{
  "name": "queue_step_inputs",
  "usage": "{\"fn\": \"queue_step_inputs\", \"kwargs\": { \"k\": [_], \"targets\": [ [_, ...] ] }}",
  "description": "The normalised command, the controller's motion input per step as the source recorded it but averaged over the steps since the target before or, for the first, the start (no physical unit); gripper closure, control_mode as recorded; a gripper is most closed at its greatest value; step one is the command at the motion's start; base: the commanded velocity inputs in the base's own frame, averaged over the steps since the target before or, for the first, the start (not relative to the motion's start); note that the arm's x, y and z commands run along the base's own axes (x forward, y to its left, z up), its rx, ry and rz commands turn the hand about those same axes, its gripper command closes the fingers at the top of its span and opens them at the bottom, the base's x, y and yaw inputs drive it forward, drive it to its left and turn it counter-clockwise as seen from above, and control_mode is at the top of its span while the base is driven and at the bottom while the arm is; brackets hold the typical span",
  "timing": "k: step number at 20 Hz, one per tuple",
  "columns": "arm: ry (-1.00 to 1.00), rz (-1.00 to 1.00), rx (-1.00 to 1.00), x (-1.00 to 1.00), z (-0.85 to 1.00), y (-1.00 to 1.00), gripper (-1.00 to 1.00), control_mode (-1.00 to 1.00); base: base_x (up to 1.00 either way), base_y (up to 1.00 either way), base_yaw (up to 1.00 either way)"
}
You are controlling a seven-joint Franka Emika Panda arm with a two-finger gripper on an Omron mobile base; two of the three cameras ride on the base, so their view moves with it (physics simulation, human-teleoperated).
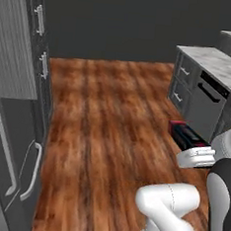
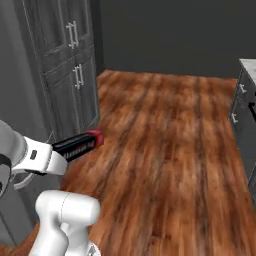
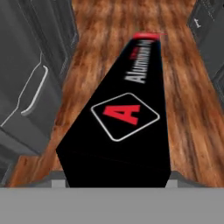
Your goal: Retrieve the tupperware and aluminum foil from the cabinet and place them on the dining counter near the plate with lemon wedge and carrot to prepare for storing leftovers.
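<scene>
The gripper (image 2: 59,156) is clamped on the near end of the aluminum foil (image 3: 124,113), which juts forward from the hand, carried in the air above the wooden floor (image 1: 107,121); its red end points away and a red "A" badge and pale lettering face the hand camera. Tall grey panelled doors (image 2: 70,75) with bar handles stand to the left; a marble-topped unit with drawers (image 1: 209,86) stands to the right.

The aluminum foil (image 3: 127,118) carton is black, red at its 12 o'clock end, with pale lettering and a red "A" in a white-edged diamond. The floor (image 1: 105,136) is streaked reddish-brown wood; tall doors (image 2: 70,75) at 10 o'clock are grey.
</scene>
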Motion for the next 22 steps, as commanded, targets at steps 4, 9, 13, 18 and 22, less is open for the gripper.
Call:
{"fn": "queue_step_inputs", "kwargs": {
  "k": [4, 9, 13, 18, 22],
  "targets": [
    [0.00, 0.00, 0.00, 0.00, 0.00, 0.00, 1.00, 1.00, 0.00, -0.13, -0.86],
    [0.00, 0.00, 0.00, 0.00, 0.00, 0.00, 1.00, 1.00, 0.10, -0.03, -0.82],
    [0.00, 0.00, 0.00, 0.00, 0.00, 0.00, 1.00, 1.00, 0.17, -0.02, -0.79],
    [0.00, 0.00, 0.00, 0.00, 0.00, 0.00, 1.00, 1.00, 0.28, 0.00, -0.74],
    [0.00, 0.00, 0.00, 0.00, 0.00, 0.00, 1.00, 1.00, 0.38, 0.19, -0.58]
  ]
}}
